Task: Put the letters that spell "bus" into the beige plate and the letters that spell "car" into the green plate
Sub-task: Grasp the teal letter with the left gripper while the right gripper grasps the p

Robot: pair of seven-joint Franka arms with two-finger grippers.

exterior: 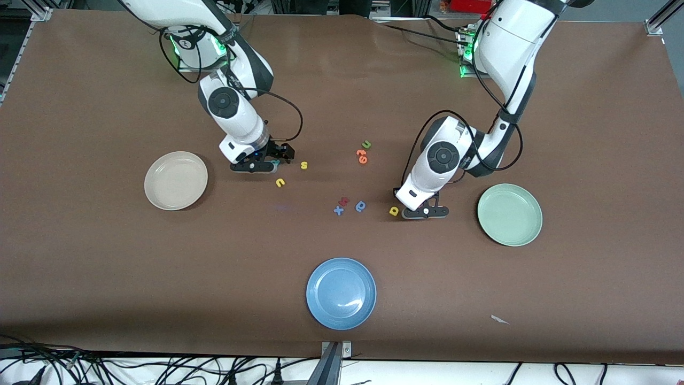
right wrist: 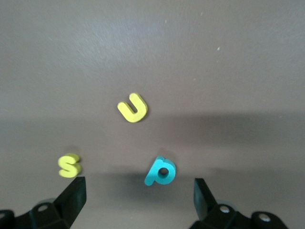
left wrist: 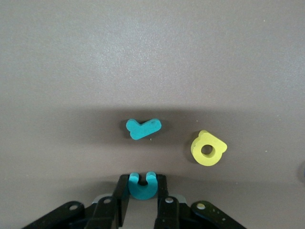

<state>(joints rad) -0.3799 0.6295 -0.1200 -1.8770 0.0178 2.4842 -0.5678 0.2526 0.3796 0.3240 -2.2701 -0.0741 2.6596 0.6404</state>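
My left gripper [left wrist: 142,179] is shut on the teal c [left wrist: 142,186], low at the table. Just past its fingertips lie the teal r [left wrist: 143,128] and the yellow a [left wrist: 208,148]. In the front view the left gripper [exterior: 425,212] sits between the yellow a [exterior: 394,211] and the green plate [exterior: 510,214], and its hand hides the c and r. My right gripper [right wrist: 139,183] is open, low over the teal b [right wrist: 161,171], with the yellow u [right wrist: 133,108] and yellow s [right wrist: 70,165] close by. The beige plate [exterior: 176,180] lies beside the right gripper [exterior: 256,166].
A blue plate [exterior: 341,293] lies nearest the front camera. Mid-table lie a green u [exterior: 366,144], orange letters [exterior: 362,156], a blue x [exterior: 338,210], a red letter [exterior: 344,201] and a blue rounded letter [exterior: 360,206]. A paper scrap [exterior: 499,319] lies near the front edge.
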